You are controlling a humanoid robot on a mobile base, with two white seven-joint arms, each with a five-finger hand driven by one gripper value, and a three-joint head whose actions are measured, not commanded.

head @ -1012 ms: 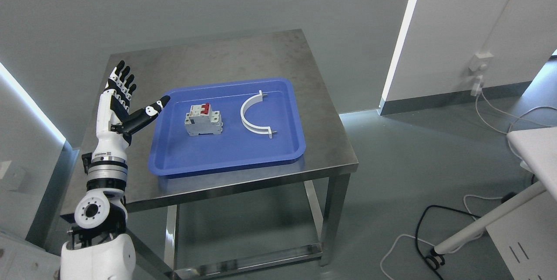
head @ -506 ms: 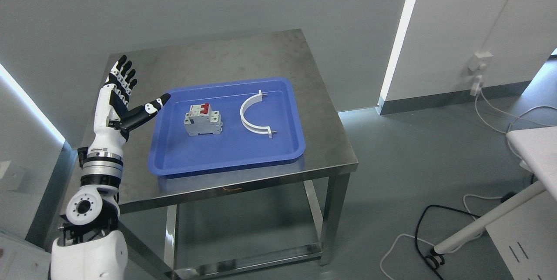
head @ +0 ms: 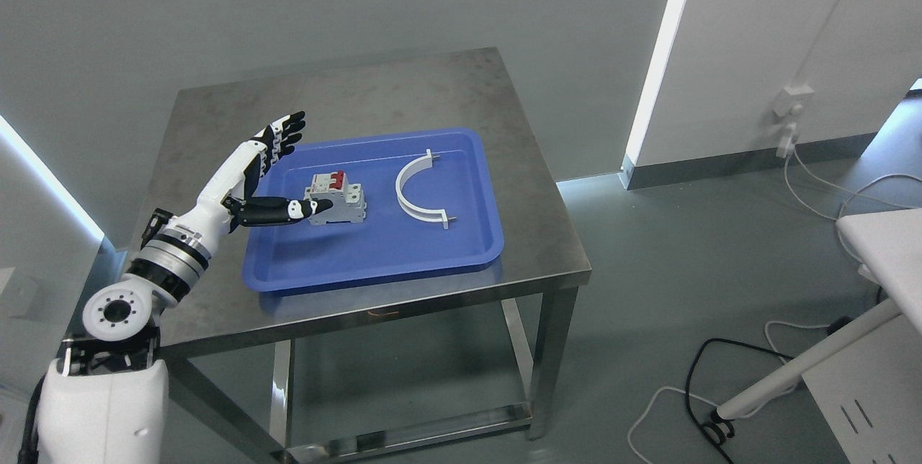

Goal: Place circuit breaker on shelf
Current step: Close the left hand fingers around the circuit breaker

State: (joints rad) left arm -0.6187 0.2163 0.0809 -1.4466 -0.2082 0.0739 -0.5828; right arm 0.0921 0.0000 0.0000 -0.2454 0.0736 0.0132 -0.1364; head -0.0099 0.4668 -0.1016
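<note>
A steel table (head: 403, 89) with a scuffed grey top stands against a pale wall, its legs and lower rail showing beneath. On its near half lies a blue tray (head: 374, 262), shallow and rounded at the corners, with its long side running across the table.

The left arm comes in from the lower left, white shells over a silver and black wrist, and reaches over the tray's left rim. At its end the left robot hand (head: 263, 176) is spread wide and holds nothing: the four fingers (head: 287, 131) point up and to the right above the tray's far left corner, while the black thumb (head: 288, 209) stretches to the right, low over the tray floor.

The circuit breaker (head: 338, 197) sits inside the tray, left of its middle, a grey block with red switches on top. The thumb's tip lies against or just in front of the breaker's left lower edge; from this angle it is hard to tell whether they actually touch. The fingers are apart from the breaker, above and to its left.

To the right of the breaker, near but separate from it, a white half-ring clamp (head: 414, 197) lies flat in the tray, its open side facing right.
</note>
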